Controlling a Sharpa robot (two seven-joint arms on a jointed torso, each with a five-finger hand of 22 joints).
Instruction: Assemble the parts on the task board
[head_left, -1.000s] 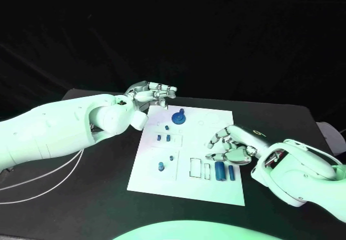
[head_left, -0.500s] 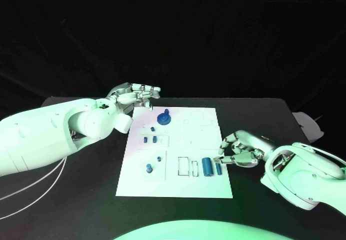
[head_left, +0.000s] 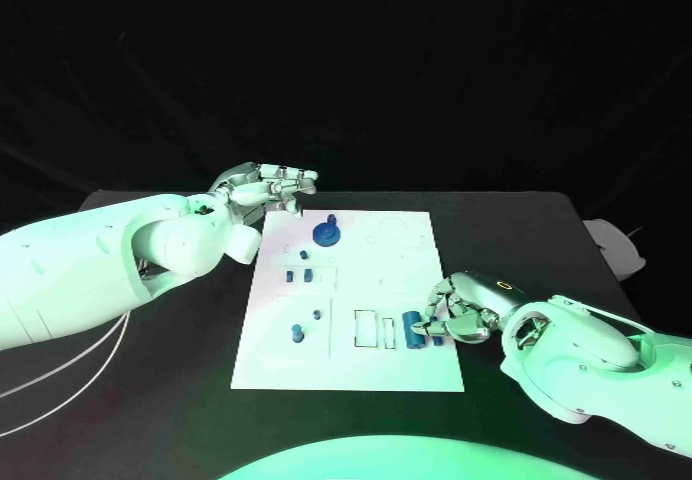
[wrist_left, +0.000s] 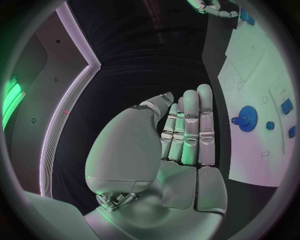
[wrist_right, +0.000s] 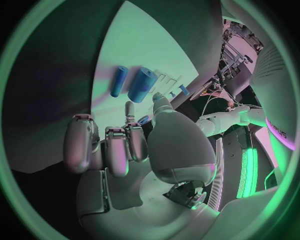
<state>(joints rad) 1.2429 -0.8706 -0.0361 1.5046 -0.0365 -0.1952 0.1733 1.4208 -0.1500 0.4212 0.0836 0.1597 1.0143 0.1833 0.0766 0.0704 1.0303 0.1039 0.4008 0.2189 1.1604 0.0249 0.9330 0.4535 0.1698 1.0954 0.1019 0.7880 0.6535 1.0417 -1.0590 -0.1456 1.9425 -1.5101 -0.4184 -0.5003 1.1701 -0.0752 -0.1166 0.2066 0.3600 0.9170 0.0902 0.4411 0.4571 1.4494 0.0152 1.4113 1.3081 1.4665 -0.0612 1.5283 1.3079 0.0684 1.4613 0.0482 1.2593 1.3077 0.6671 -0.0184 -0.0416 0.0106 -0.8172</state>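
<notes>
Near the task board's (head_left: 418, 360) right edge lie two blue cylinders (head_left: 414, 328), the right hand (head_left: 459, 312) beside them, fingers curled, seemingly empty. Pinch one squarely at mid-length. Bare table lies rightward. Beyond the far-left corner, the left hand (head_left: 270, 186) hovers, fingers together, empty.

A black bench (head_left: 534, 240) carried the white task board (head_left: 389, 285), which lay flat near its middle. A pale object (head_left: 620, 250), too cut off to identify, sat at the bench's right edge.
</notes>
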